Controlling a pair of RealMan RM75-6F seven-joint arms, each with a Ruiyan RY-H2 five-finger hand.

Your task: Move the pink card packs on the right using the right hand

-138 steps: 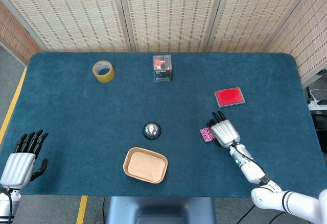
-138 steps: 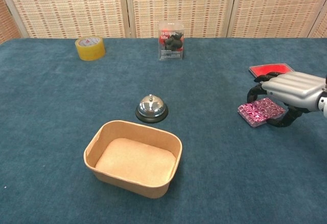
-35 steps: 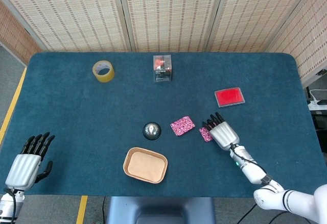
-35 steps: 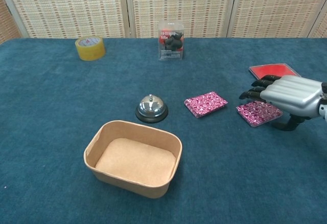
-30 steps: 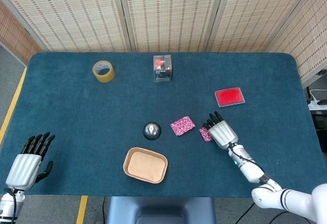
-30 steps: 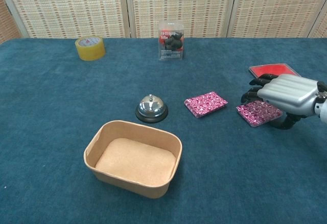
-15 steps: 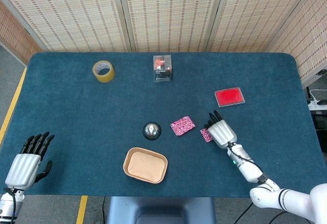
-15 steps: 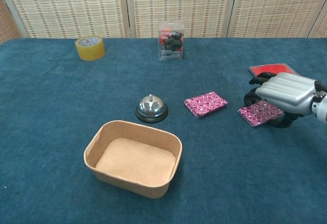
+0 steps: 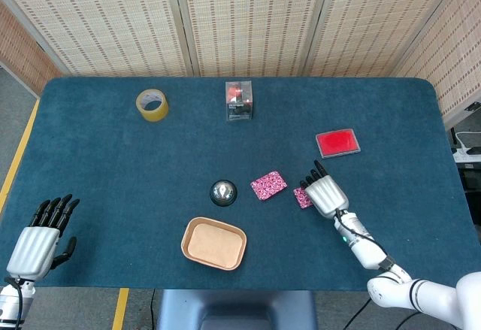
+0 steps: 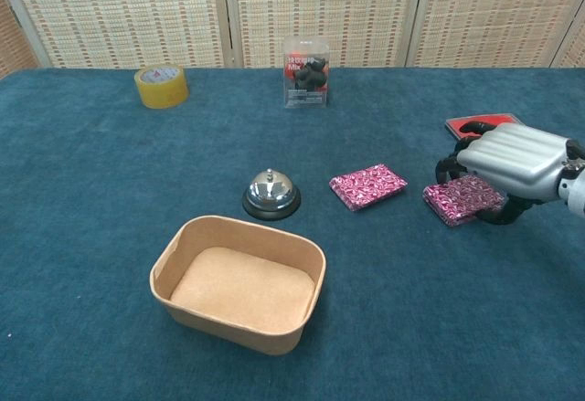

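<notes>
Two pink patterned card packs lie on the blue table. One pack lies free, right of the bell. The other pack sits further right, under my right hand. That hand's dark fingers curl down over the pack's far edge and its thumb hooks the near right edge, so it grips the pack, which still lies on the cloth. My left hand hovers at the table's near left corner, fingers spread, holding nothing; the chest view does not show it.
A silver bell stands mid-table, with a tan paper tray in front of it. At the back are a yellow tape roll and a clear box. A red case lies just behind my right hand.
Over the last second my right hand's fingers went from stretched out above the right pack to curled down round it. The left pack and my left hand stayed put.
</notes>
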